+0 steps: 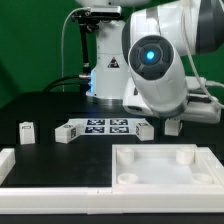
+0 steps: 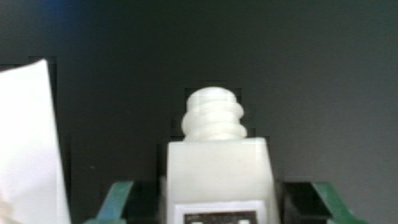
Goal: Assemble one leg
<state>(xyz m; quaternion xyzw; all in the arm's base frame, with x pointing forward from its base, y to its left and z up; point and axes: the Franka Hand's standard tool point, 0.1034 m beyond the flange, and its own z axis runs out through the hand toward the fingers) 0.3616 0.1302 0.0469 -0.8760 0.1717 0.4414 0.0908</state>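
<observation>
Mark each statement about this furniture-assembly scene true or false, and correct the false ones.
1. The gripper is shut on a small white plastic leg with a ridged screw tip. True.
2. The large white square tray-like top stands on its edge. False: it lies flat on the black table with its open side up.
3. A leg is already fitted into one of the top's corners. False: the round corner sockets in view are empty.
4. Another small white tagged leg lies loose on the table toward the exterior view's left. True.
</observation>
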